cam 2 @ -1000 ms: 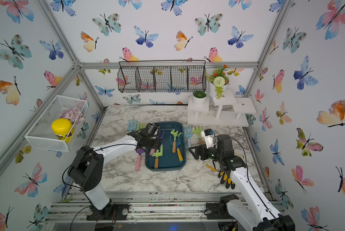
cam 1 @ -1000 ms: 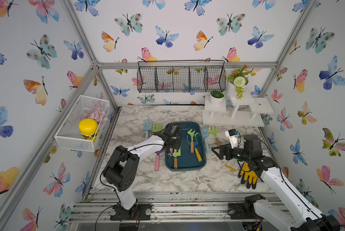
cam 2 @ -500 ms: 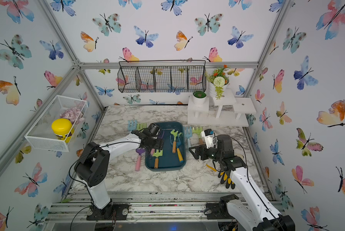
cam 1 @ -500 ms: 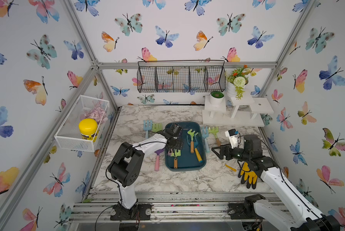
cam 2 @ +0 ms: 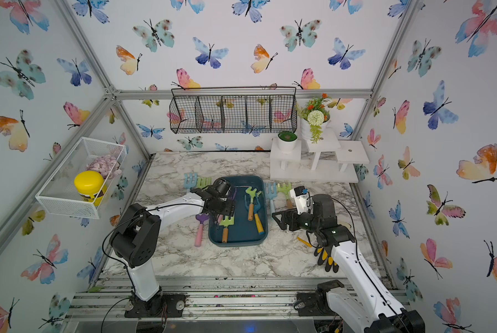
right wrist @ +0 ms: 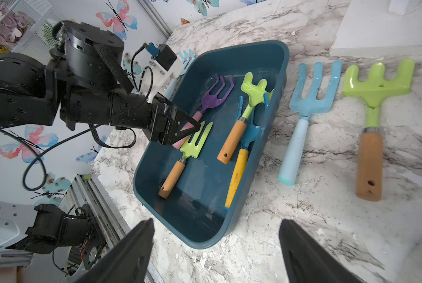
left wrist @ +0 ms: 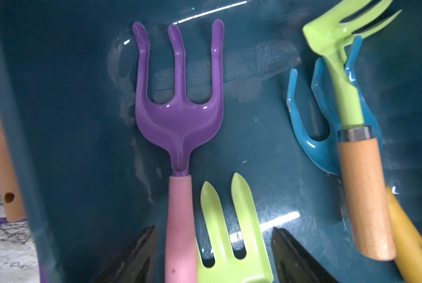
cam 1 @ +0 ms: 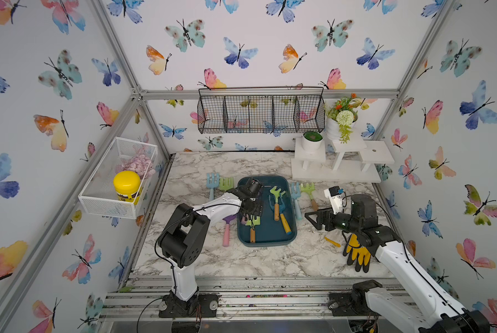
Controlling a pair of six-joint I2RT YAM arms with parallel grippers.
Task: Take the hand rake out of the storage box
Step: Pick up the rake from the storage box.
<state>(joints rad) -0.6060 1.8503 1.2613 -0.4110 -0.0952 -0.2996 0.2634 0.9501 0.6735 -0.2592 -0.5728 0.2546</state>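
The storage box (cam 1: 270,240), a dark teal tray, lies mid-table in both top views (cam 2: 241,240). In it is a purple hand rake (left wrist: 179,98) with a pink handle (right wrist: 214,95), beside a green fork (left wrist: 229,235), a green rake (left wrist: 347,98) and a blue rake (left wrist: 312,137). My left gripper (left wrist: 212,257) is down inside the box (cam 1: 251,214), open, its fingers (left wrist: 136,254) straddling the pink handle and the green fork's tines without closing on them. To the right of the box my right gripper (right wrist: 214,252) hovers over the marble (cam 1: 313,219), open and empty.
Outside the box lie a blue rake (cam 1: 212,184) and green rake (cam 1: 226,184) at back left, a purple trowel (cam 1: 227,230) on the left, a light blue fork (cam 1: 296,199) and green rake (cam 1: 309,193) on the right. A yellow-black glove (cam 1: 356,253) lies under the right arm.
My left gripper has shifted a little to the right and lower, onto the pink handle, with its jaws wider than a second ago. The right arm has not moved.
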